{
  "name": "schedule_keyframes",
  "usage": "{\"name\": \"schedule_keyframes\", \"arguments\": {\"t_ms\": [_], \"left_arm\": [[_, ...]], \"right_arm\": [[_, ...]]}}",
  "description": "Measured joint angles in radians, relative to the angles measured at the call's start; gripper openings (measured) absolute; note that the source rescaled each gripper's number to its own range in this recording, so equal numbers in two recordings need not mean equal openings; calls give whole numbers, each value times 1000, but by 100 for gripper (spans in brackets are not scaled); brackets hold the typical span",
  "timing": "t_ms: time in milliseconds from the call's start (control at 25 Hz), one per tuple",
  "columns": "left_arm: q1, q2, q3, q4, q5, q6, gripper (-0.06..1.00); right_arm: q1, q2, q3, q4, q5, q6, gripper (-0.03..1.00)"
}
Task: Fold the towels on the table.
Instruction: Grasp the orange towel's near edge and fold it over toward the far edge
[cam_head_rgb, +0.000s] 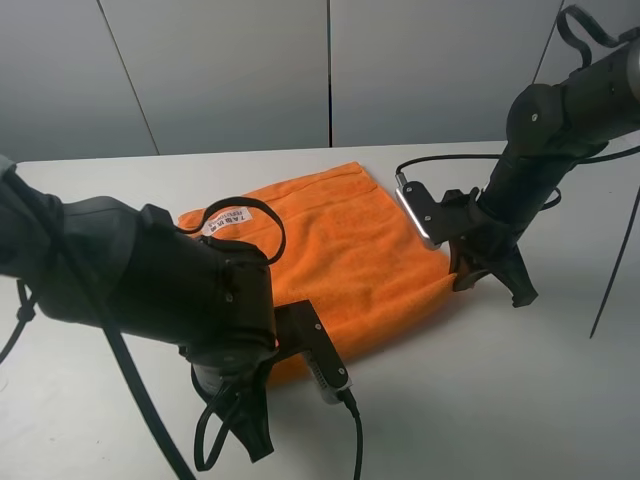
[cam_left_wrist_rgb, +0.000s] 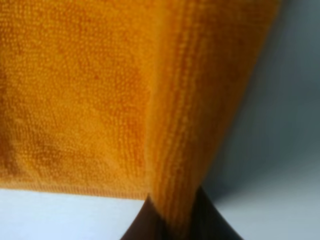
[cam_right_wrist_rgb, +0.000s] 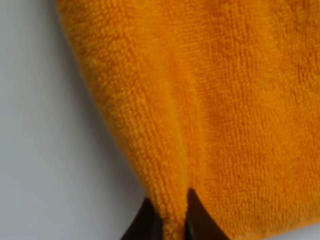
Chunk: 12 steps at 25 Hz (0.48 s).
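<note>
The orange towel (cam_head_rgb: 340, 240) lay spread over the middle of the overhead frame on the white table (cam_head_rgb: 520, 400), with its white label (cam_head_rgb: 228, 220) near the cloth's upper-left edge. The left gripper (cam_left_wrist_rgb: 175, 222) was closed tight on a raised ridge of pile, which was squeezed between its two dark fingers (cam_left_wrist_rgb: 142, 230). The right gripper (cam_right_wrist_rgb: 172, 222) was clamped in the same way on a narrow pleat at the cloth's right edge.

Both bites looked thin, each taking only a slim fold. The fuzzy microfibre might therefore have slipped out once its weight came onto the fingers. If one arm had risen faster or travelled further than the other, the fold would probably have landed skewed and the edges would not have met. The smooth tabletop offered little grip, so the far half might have dragged along instead of staying put. A loose black cable (cam_head_rgb: 352, 430) at the lower centre of the overhead frame hung close to the cloth and could have snagged it.

The surface was plain, matte and white. Behind it, across the top of the frame, stood grey wall panels (cam_head_rgb: 230, 70) with thin vertical seams.
</note>
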Motion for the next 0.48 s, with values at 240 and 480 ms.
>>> {"name": "schedule_keyframes", "arguments": {"t_ms": [240, 480], "left_arm": [[36, 0, 0, 15, 13, 126, 0], [130, -67, 2, -8, 19, 266, 0]], "right_arm": [[0, -64, 0, 43, 70, 148, 0], [65, -94, 0, 64, 88, 300, 0]]}}
